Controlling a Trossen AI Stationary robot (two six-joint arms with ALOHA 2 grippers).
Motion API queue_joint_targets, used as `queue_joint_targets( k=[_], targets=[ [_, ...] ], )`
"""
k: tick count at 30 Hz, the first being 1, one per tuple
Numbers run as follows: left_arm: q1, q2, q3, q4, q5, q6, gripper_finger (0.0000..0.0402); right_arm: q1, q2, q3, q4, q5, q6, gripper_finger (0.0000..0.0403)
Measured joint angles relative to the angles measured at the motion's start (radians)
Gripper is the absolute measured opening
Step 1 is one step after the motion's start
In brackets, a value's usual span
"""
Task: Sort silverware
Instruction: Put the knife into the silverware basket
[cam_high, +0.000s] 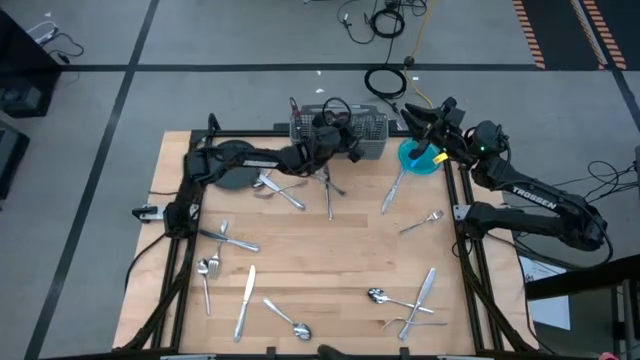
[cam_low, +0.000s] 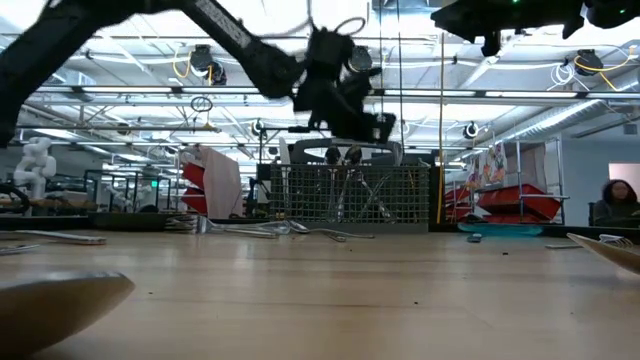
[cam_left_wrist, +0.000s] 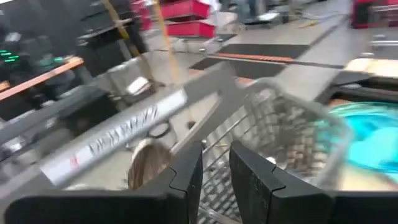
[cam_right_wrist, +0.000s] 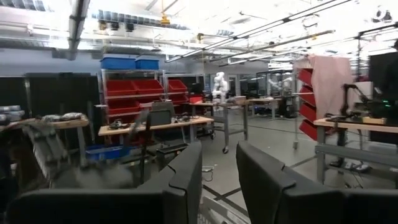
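Left hand (cam_high: 352, 140) hovered above grey wire-mesh caddy (cam_high: 372, 127), fingers slightly parted, nothing pinched. Advisable: lift clear, then target one shiny silver fork (cam_high: 421, 221) on wooden desk (cam_high: 330, 260).

High view looks straight down on the whole wooden table (cam_high: 330, 250) from well above; low view sits at tabletop height, facing level across it to the wire-mesh caddy (cam_low: 345, 195) (both views catch it, (cam_high: 338, 128) only the high one from above). Left wrist cam is close over that caddy (cam_left_wrist: 280, 143); right wrist cam faces out into the room.
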Motion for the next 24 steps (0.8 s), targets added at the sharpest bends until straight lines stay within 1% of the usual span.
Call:
queue_joint_targets(
  k=[2, 5, 7, 9, 10, 11, 13, 16, 18, 21, 24],
  targets=[
    [-0.010, -0.065, 0.000, -0.049, 0.076, -0.013, 0.0089, 0.000, -0.005, 0.000, -0.006, -0.030, 0.005, 0.0089],
    [-0.030, -0.200, 0.000, -0.219, 0.286, -0.053, 0.0089, 0.004, -0.022, 0.000, -0.095, -0.090, 0.009, 0.0090],
    [-0.052, -0.304, 0.000, -0.381, 0.438, -0.069, 0.0089, 0.020, -0.029, 0.000, -0.191, -0.117, 0.009, 0.0090],
    [-0.084, -0.401, 0.002, -0.559, 0.557, -0.075, 0.0089, 0.048, -0.029, 0.000, -0.277, -0.142, 0.000, 0.0090],
    [-0.107, -0.445, 0.002, -0.661, 0.593, -0.075, 0.0089, 0.065, -0.029, 0.000, -0.317, -0.150, -0.006, 0.0090],
    [-0.133, -0.486, 0.002, -0.773, 0.605, -0.077, 0.0089, 0.084, -0.028, 0.000, -0.351, -0.158, -0.013, 0.0090],
    [-0.198, -0.555, 0.001, -0.993, 0.597, -0.134, 0.0089, 0.121, -0.024, 0.000, -0.409, -0.162, -0.015, 0.0090],
    [-0.321, -0.637, -0.004, -1.233, 0.515, -0.330, 0.0089, 0.171, -0.021, -0.001, -0.465, -0.162, -0.015, 0.0090],
    [-0.424, -0.687, -0.023, -1.318, 0.403, -0.489, 0.0088, 0.204, -0.014, -0.001, -0.470, -0.149, -0.015, 0.0090],
    [-0.574, -0.737, -0.067, -1.391, 0.221, -0.755, 0.0088, 0.258, 0.020, -0.001, -0.465, -0.100, -0.020, 0.0090],
    [-0.706, -0.747, -0.120, -1.425, 0.095, -1.004, 0.0088, 0.323, 0.101, -0.001, -0.461, -0.081, -0.023, 0.0090]
  ],
)
